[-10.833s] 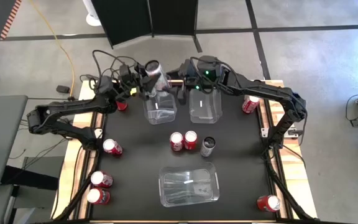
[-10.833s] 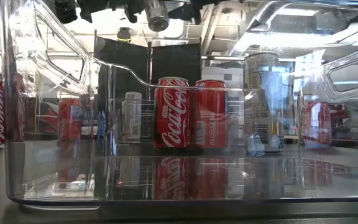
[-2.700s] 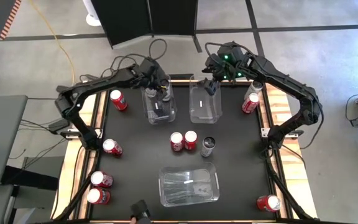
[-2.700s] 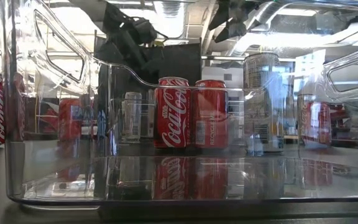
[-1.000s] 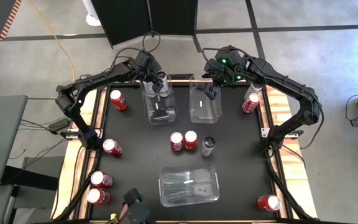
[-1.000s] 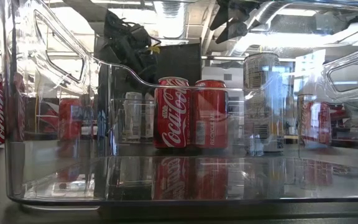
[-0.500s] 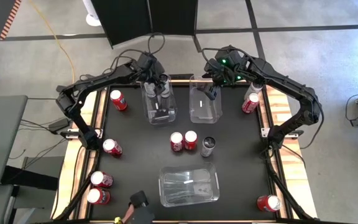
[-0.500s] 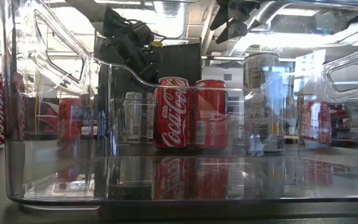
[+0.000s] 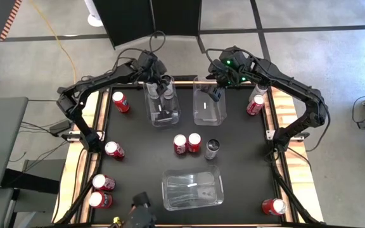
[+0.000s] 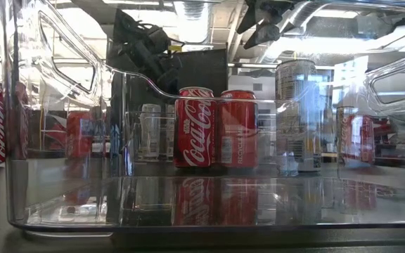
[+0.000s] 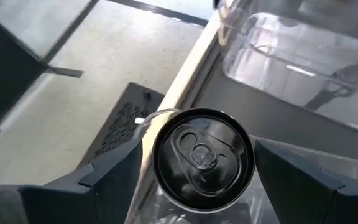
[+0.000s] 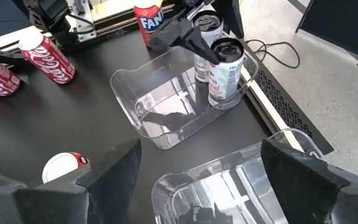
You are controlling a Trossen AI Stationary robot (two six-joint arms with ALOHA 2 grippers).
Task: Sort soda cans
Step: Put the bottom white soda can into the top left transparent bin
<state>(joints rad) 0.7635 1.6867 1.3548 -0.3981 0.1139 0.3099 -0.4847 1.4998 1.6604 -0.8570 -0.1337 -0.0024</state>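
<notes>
My left gripper (image 9: pixel 164 88) hangs open over the far end of the far left clear bin (image 9: pixel 163 113). Two silver-grey cans (image 12: pixel 219 53) stand upright on that bin's floor. In the left wrist view my fingers (image 11: pixel 114 180) stand on either side of one can's top (image 11: pixel 202 158), above it and apart from it. My right gripper (image 9: pixel 215 94) is open and empty over the far right bin (image 9: pixel 209 111). Two red cans (image 9: pixel 187 143) and a silver-grey can (image 9: pixel 212 149) stand mid-table.
A third clear bin (image 9: pixel 193 187) sits near the table's near edge. Red cans lie along the left side (image 9: pixel 114 150) (image 9: pixel 100 190) and far left (image 9: pixel 120 101). Others are at the far right (image 9: pixel 255 104) and near right corner (image 9: pixel 273 206). A dark object (image 9: pixel 141 216) shows at the near edge.
</notes>
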